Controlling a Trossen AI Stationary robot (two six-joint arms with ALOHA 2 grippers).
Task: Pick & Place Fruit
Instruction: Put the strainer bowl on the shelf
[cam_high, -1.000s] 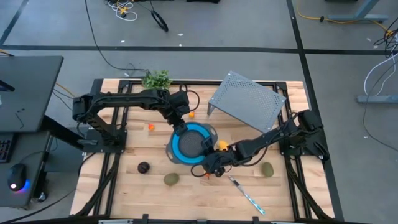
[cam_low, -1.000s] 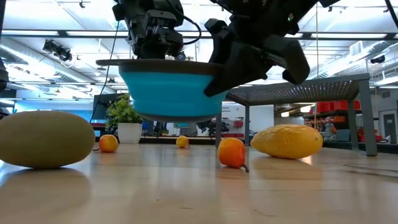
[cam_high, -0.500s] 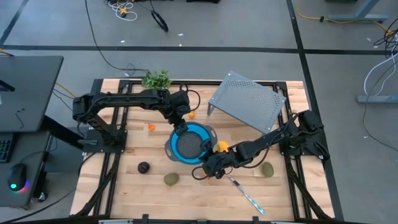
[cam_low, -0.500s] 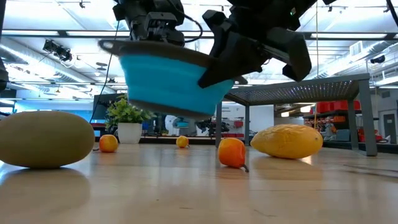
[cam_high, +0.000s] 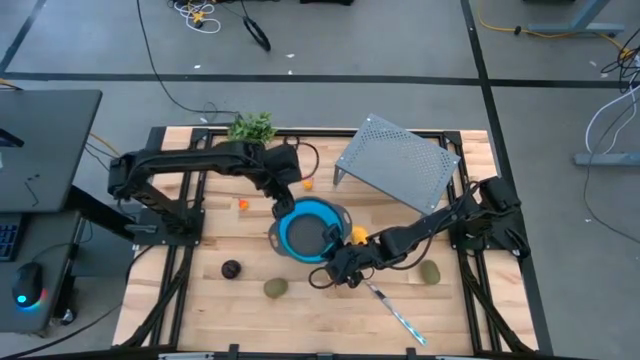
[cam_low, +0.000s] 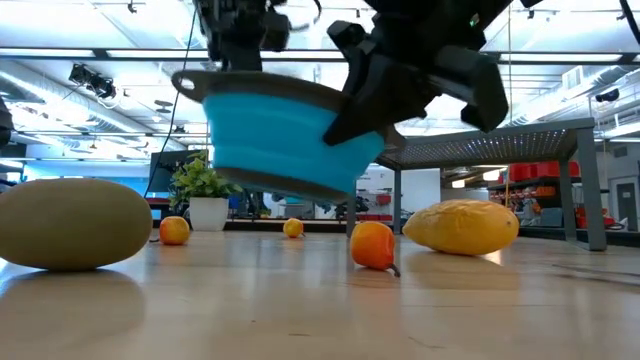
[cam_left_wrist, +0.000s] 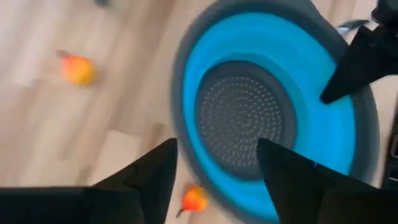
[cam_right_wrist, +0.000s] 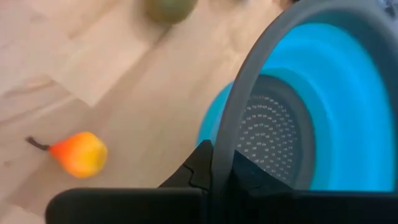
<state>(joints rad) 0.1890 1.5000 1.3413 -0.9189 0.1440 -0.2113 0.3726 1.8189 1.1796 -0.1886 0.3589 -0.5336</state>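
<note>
Wooden table: fruit scattered loose, none in the blue bowl. Right gripper clamps the bowl's rim, holding it tilted above the boards, presumably for loading. Left gripper open, above the far rim.

A: How many olive-green ovals?
B: Two.
A: Purple balls?
B: One.
A: Tiny orange-red ones?
B: Three.
A: Blue bowls, knives?
B: One bowl, one knife.
</note>
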